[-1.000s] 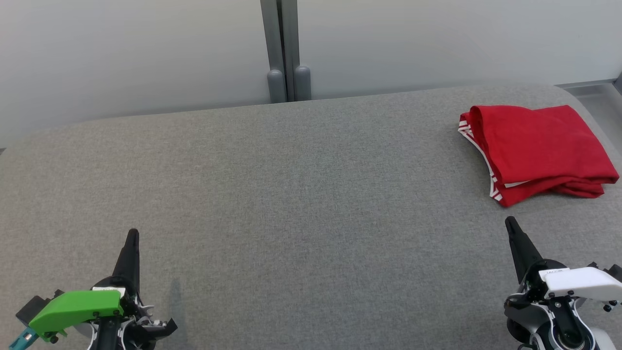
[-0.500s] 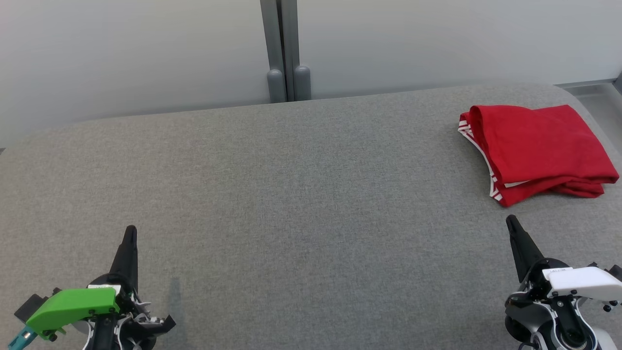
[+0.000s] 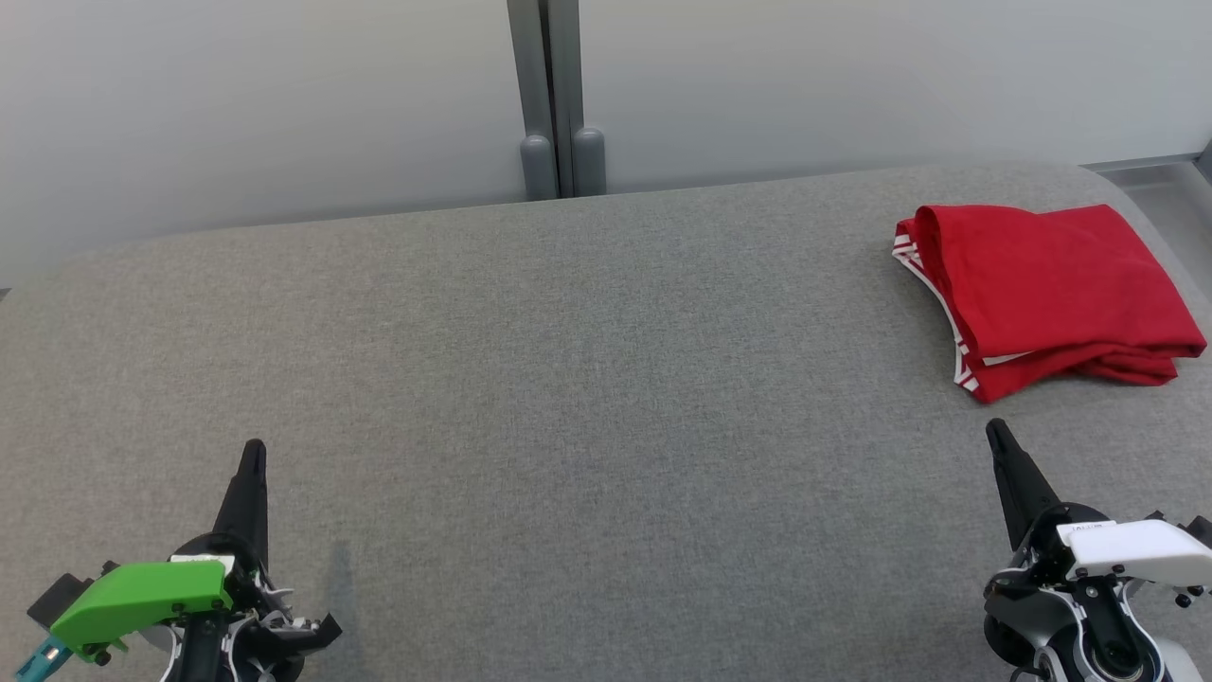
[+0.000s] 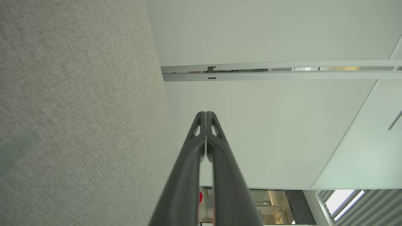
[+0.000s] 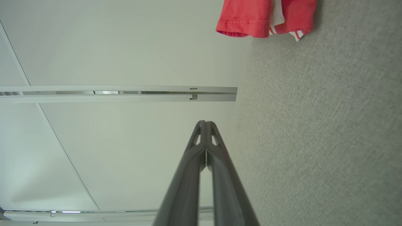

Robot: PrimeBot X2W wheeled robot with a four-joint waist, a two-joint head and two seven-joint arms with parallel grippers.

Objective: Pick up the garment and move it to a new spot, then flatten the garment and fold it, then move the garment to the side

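You have the garment (image 3: 1051,294) lying on the table (image 3: 587,379) at its far right corner, folded into a thick, rough rectangle. Its top layer is plain bright red. White cloth with red stripes peeks out along the side facing the table's middle and at the bundle's near corner. The edge nearest the table's front is rumpled rather than crisp. In the right wrist view a stitched red hem and a strip of white striped trim show at the table's far end.

Your left gripper (image 3: 254,450) sits over the table's near left part, a green cover on its wrist. Its jaws are pressed together tip to tip and hold nothing. In the left wrist view the two dark fingers (image 4: 185,175) meet right up to the tip.

Your right gripper (image 3: 994,431) sits over the table's near right part under a white cover. It points toward the garment's near corner, close to it but apart. Its jaws are likewise closed and empty.

Neither tip touches the table's grey fabric. Behind the table's far edge a grey post (image 3: 554,95) stands between pale wall panels.
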